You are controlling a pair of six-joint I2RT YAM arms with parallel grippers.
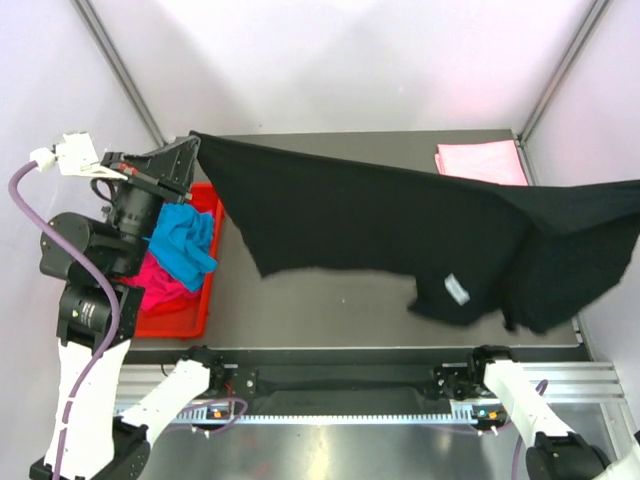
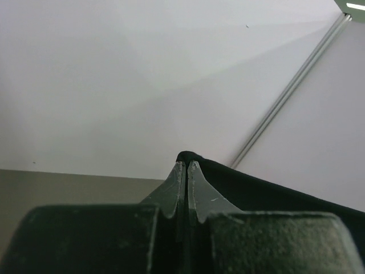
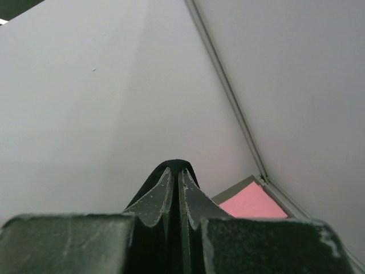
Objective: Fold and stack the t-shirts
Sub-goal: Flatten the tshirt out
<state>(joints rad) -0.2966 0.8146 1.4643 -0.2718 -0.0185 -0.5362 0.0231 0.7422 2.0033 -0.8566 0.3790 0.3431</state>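
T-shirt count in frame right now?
4: black one held aloft, stretched; pink folded at the table's far right; turquoise over magenta in the red tray. More may be hidden.

Grey matte worktop (image 1: 330, 300), bare along the near middle. Red tray (image 1: 195, 312) sits on it at the left edge, long side running front to back. Folded light pink t-shirt (image 1: 480, 162) lies flat in the far right corner, well apart from the tray. Black t-shirt (image 1: 380, 220) hangs over the far half and hides it; whether the cloth touches the surface can't be told.
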